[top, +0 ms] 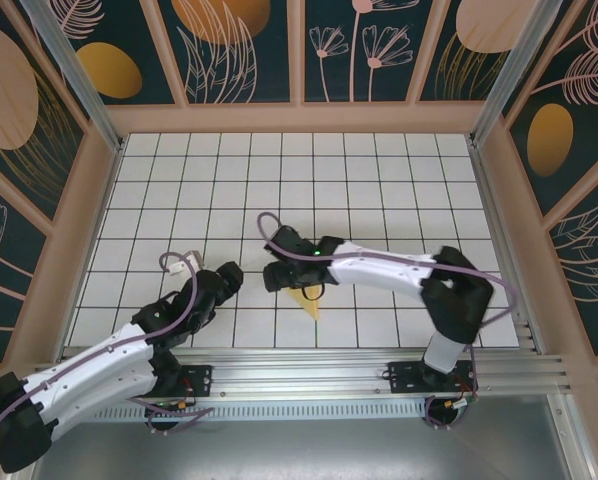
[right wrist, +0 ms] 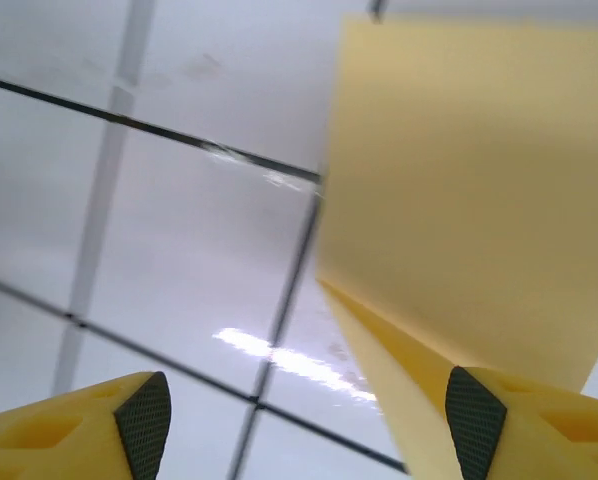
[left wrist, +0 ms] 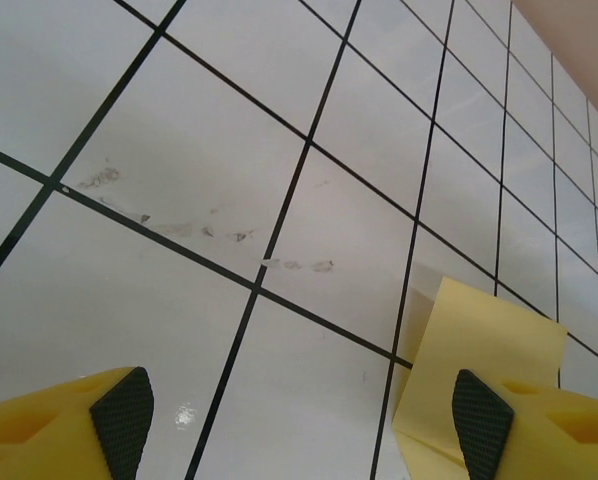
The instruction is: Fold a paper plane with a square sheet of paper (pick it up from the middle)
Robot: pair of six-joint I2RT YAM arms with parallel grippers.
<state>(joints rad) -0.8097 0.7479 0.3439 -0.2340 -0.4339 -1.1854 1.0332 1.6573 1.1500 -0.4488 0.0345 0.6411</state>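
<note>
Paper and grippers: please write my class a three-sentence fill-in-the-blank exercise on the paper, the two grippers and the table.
1. The sheet of paper is ___ in colour.
2. The left gripper and the right gripper both have their jaws ___.
3. The table has white tiles with ___ lines between them.
Missing words: yellow; open; black.

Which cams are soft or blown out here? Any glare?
Right wrist: soft throughout, grid lines smeared, a glare streak on the white tiled table; the pale-yellow creased paper sheet reads clearly but lacks fine detail. Left wrist: sharp lines, faint smudges on the tiles, only mild sheen. Top external: even light, crisp except for the motion-blurred right arm, no blown highlights.
</note>
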